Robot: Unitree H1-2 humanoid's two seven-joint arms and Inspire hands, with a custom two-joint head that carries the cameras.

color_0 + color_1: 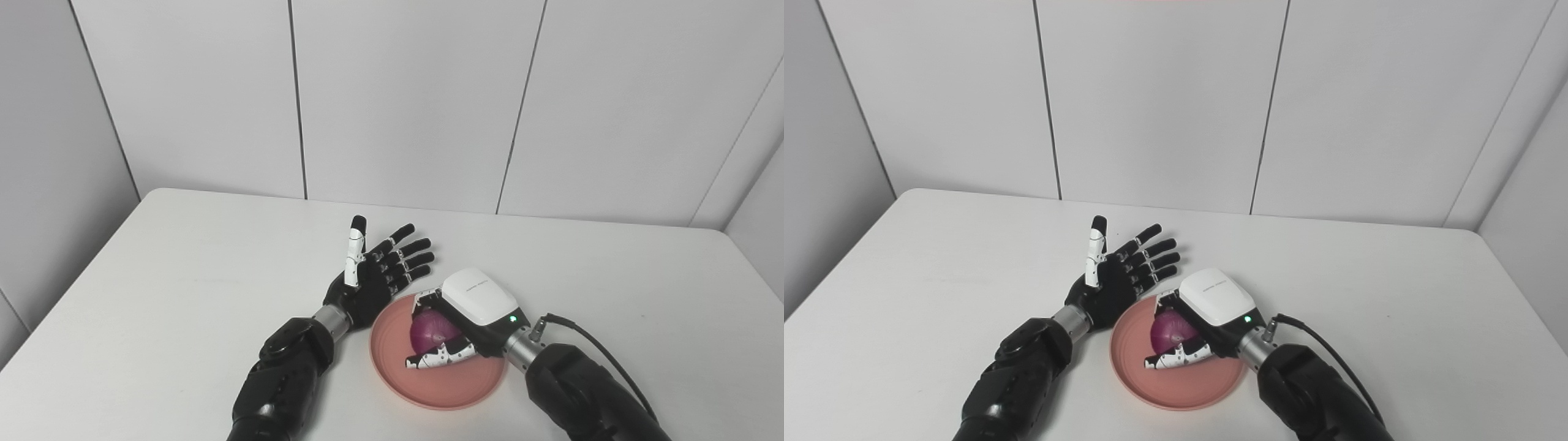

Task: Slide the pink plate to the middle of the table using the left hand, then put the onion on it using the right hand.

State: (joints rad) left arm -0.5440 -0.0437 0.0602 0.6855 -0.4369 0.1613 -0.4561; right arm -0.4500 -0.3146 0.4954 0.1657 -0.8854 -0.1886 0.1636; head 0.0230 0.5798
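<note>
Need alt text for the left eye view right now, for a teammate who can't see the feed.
The right hand is closed around a purple onion over the pink plate near the front of a white table. The left hand is open beside the plate's left rim, fingers spread, holding nothing.

Surface: white tabletop (184,294) with rounded far corners | Backdrop: pale grey panelled wall (404,98), dark vertical seams between panels | Sides: angled wall panels left and right | Lighting: soft, even, faint shadows
</note>
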